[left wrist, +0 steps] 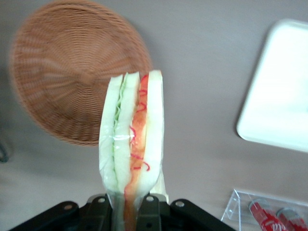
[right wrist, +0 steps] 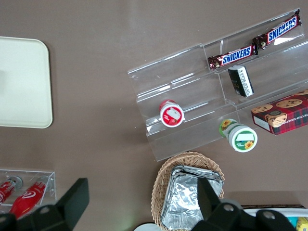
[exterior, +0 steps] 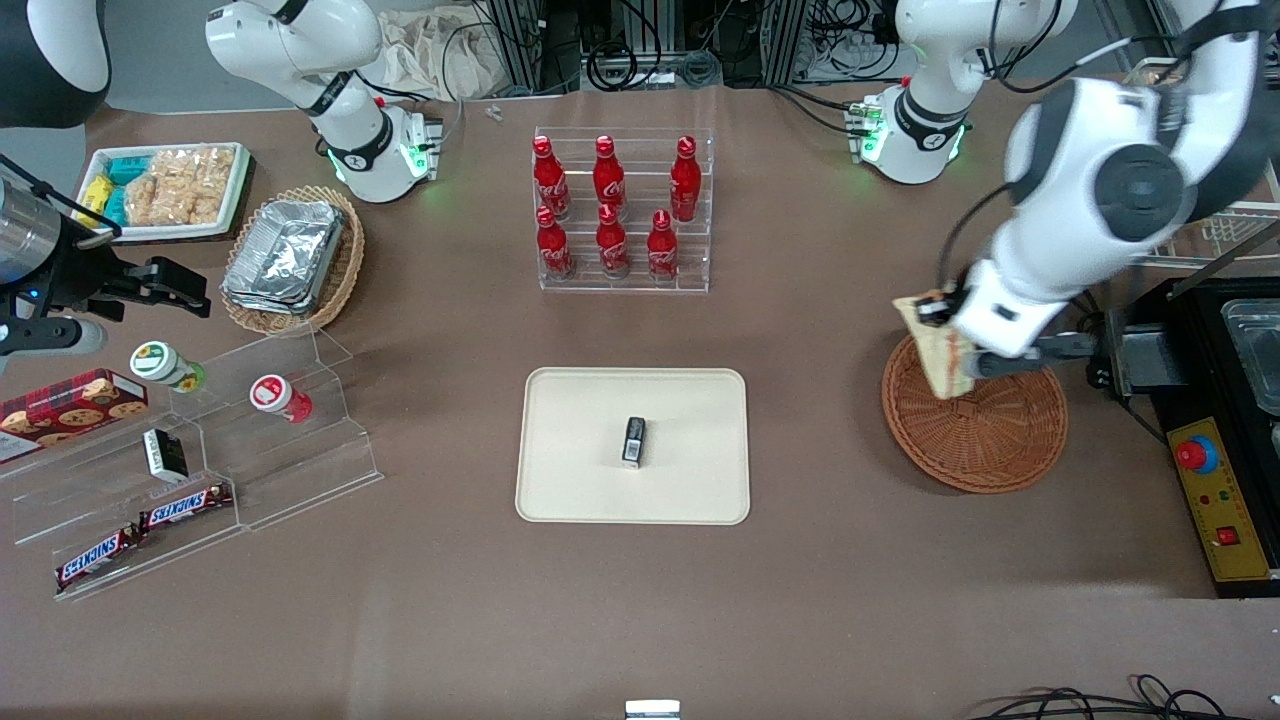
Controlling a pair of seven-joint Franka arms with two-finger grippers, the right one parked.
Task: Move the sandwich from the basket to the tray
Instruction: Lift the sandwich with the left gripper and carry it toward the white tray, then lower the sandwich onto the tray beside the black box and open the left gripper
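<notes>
Readable on the stepped clear display stand (exterior: 200,450): "SNICKERS" on two dark bars (exterior: 185,507) at its lowest step. Also there, a small black packet (exterior: 164,454), a red-lidded cup (exterior: 278,396) and a green-lidded cup (exterior: 165,365), print too small to read. Beside the stand, a red plaid box of cookies (exterior: 70,402). In the clear tiered rack (exterior: 624,212), six red cola bottles (exterior: 610,178) with white script, not legible.

End effector (left wrist: 129,211) clamped on the sandwich (left wrist: 133,144), fingers (left wrist: 149,211) pressed against the wedge's two outer bread faces. Sandwich wrapped in clear film, red-orange shreds and pale green filling showing between the white slices. Held above the edge of the reddish-brown basket (exterior: 990,435) that lies toward the tray, lifted clear of the weave. Basket at the working arm's end of the table (exterior: 820,600).

Cream tray (exterior: 560,480) mid-table, nearer the front camera than the bottle rack, well apart from the basket. On the tray, a small dark box (exterior: 634,442) near its centre. Bare brown table between basket and tray.

Toward the parked arm's end: a paler wicker basket (exterior: 335,285) holding foil containers (exterior: 285,252), and a white tray of snack packets (exterior: 170,185).
</notes>
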